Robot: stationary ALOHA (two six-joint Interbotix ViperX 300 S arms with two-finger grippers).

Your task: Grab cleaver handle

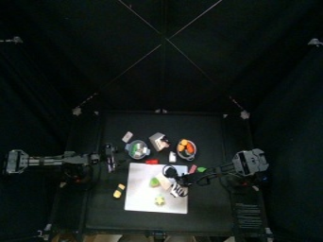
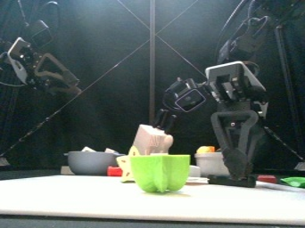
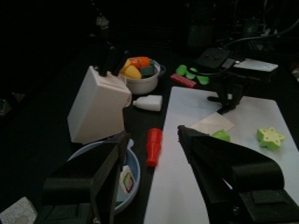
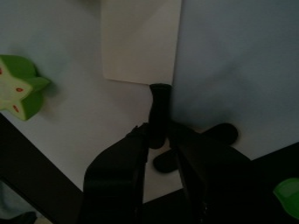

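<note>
- The cleaver handle [image 4: 162, 103] is a short, slim, near-black stick, running straight out from the back edge of a pale, flat, rectangular blade [image 4: 143, 39].
- The handle is far narrower than the blade and much shorter than the white board [image 4: 251, 79] on which the cleaver lies flat.
- From above, the cleaver sits at the board's right-hand edge, under the right arm's tip; the handle itself is too small to make out there.
- The right gripper [image 4: 163, 140] points down over the handle, its two black jaws standing apart on either side of the handle's end; whether they touch it cannot be told.
- A green star-shaped food piece [image 4: 24, 85] lies on the board near the blade, apart from it.
- In the left wrist view, the left gripper [image 3: 158, 162] hangs with its jaws spread wide and nothing between them, back at the table's left side near a red piece [image 3: 153, 146] and a grey bowl [image 3: 82, 157].
</note>
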